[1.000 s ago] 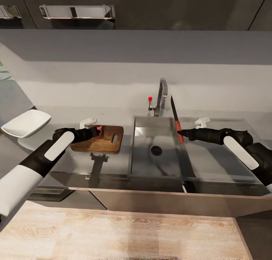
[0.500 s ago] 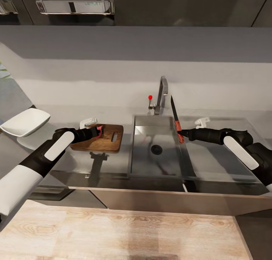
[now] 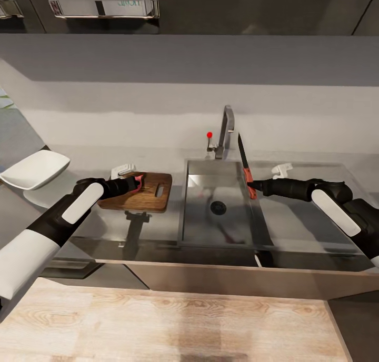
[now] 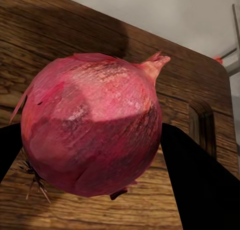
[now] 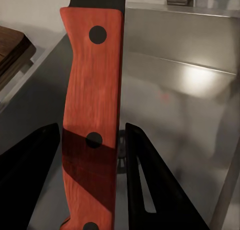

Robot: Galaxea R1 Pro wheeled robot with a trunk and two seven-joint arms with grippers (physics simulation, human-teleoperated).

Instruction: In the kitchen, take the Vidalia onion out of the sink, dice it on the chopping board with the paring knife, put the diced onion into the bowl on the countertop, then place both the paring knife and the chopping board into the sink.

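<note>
Head view: left tool (image 3: pixel 136 184) clamps the onion (image 3: pixel 138 182) over the chopping board (image 3: pixel 149 192); right tool (image 3: pixel 251 184) grips the paring knife (image 3: pixel 245 167) upright.

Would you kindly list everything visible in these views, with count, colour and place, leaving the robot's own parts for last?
Onion: one, red-purple, over the board, in the left gripper.
Chopping board: one, dark brown wood, left of the sink.
Paring knife: one, dark blade, reddish handle, blade pointing up over the sink's right side.
Sink: one, steel basin with a dark drain.
Tap: one, chrome with a red knob, behind the sink.
Bowl: one, white, far left.
Countertop: one, glossy dark grey.
Left gripper: black, shut on the onion.
Right gripper: black, shut on the knife handle.
</note>
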